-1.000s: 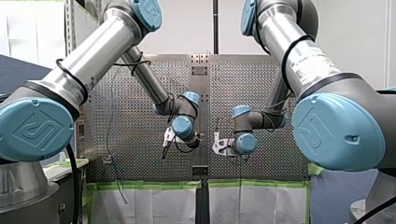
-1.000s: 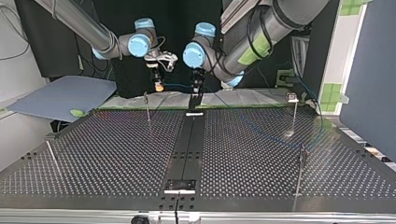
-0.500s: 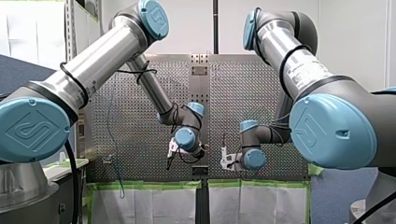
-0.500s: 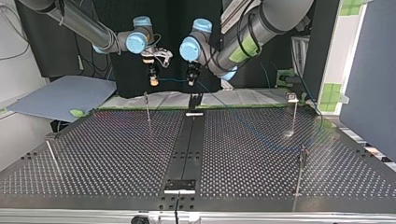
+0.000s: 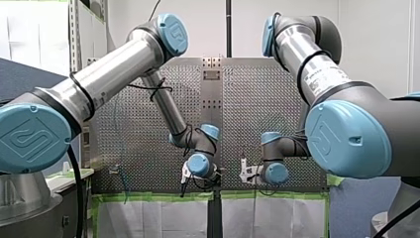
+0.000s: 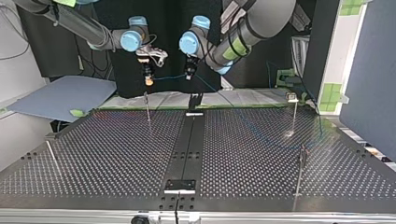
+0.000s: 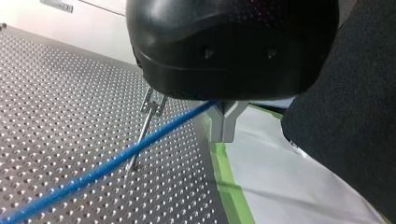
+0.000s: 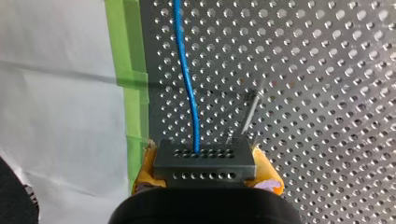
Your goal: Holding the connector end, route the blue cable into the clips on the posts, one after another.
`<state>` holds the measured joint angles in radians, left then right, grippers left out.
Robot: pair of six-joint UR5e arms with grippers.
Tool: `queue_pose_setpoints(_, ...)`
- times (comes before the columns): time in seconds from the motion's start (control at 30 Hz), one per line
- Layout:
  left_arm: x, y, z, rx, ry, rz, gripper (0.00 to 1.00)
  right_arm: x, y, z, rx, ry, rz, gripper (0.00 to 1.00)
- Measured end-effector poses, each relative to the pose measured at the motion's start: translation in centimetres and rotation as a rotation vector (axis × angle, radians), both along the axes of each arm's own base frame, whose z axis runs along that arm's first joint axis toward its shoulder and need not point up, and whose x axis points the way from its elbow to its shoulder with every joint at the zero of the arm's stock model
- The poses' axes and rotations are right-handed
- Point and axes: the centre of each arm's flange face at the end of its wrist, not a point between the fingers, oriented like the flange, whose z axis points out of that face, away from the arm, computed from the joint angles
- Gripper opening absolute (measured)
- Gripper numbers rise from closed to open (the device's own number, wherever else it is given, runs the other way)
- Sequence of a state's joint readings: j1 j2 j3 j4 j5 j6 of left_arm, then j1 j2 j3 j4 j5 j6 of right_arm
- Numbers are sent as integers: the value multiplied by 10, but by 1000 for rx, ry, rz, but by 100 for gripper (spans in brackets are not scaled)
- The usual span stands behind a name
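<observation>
My right claw (image 8: 205, 173) is clenched, yellow pads on the dark grey perforated connector block (image 8: 205, 157), holding that end in the air over the taped edge of the perforated metal surface (image 6: 116, 149) so the thin blue cable (image 7: 116, 163) leaving it can be steered. My left claw (image 7: 226, 123) has its fingers closed together with the cable running through the fork between them. It probably acts as a guide, leaving a short taut span between the claws while the rest trails across the surface. Held so, I judge, that span can be lowered into the clip on the slim metal post (image 8: 250, 114) just beneath the right claw.
</observation>
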<state>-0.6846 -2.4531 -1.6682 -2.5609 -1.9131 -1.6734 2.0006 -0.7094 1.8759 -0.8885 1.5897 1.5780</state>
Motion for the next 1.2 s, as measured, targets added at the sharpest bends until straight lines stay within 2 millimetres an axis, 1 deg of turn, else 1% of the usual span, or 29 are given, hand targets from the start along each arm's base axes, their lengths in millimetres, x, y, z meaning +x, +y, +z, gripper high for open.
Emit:
queue_pose_setpoints(0.1, -1, -4, -3, -22, -11, -5, 0, -3, -5, 1, -19, -10, 9, 0)
queue_pose_setpoints(0.33, 0, -12, -2, -80, -51, -1, 0, -8, -15, 3, -60, -3, 52, 0)
queue_pose_setpoints(0.47, 0, -15, -3, -106, -66, -2, 0, -13, -18, 2, -73, -5, 61, 0)
queue_pose_setpoints(0.57, -3, -17, -13, -114, -70, -6, 0, -19, -20, 1, -83, -7, 56, 0)
queue_pose_setpoints(0.8, -14, -20, -46, -128, -71, -12, 0, -37, -18, -6, -80, -13, 25, 0)
queue_pose_setpoints(0.87, -15, -22, -50, -138, -79, -12, 0, -41, -18, -7, -83, -17, 18, 0)
queue_pose_setpoints(0.97, -13, -30, -48, -162, -104, -9, 0, -46, -20, -13, -89, -18, 7, 0)
queue_pose_setpoints(1.2, -3, -53, -35, -191, -141, -1, 0, -63, -21, -35, -78, -16, -7, 0)
